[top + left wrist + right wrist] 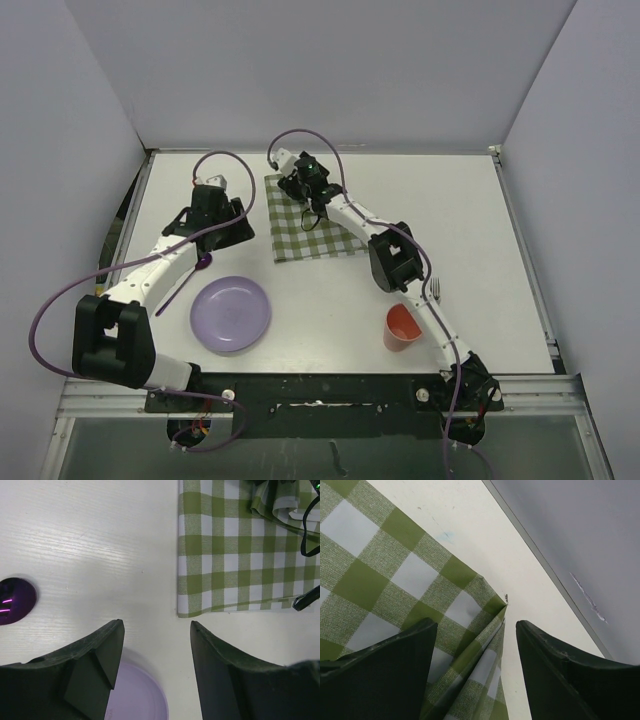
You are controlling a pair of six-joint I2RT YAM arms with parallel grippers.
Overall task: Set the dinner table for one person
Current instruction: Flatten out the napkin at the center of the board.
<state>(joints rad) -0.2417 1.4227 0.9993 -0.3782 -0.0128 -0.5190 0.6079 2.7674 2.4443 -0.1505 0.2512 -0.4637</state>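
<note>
The dinner table (pixel 470 220) is lying white and broad under both arms, with the place setting not yet gathered. A green-and-white checked cloth (pixel 295 238) is sitting slightly askew toward the far middle of the table. One far corner of the cloth is standing up in a peaked fold, and the right gripper (pixel 476 625) is reaching down over it, jaws apart and straddling the fold with no pinch visible yet. That corner is pointing away from the arm's base toward the back wall, so any pull to straighten or shift the cloth is likely to run back along the arm's own line. The right arm is plainly the nearer one for that job. The left gripper (pixel 156 625) is hovering just beside the cloth's left edge, jaws apart and holding nothing. A lavender plate (pixel 231 313) is showing beneath the left gripper, on bare tabletop well short of the cloth. A purple spoon (pixel 185 280) is lying aslant just left of the plate, under the left arm. An orange cup (pixel 402 327) and a fork (pixel 436 290) are waiting near the right arm's base, apart from the cloth.
</note>
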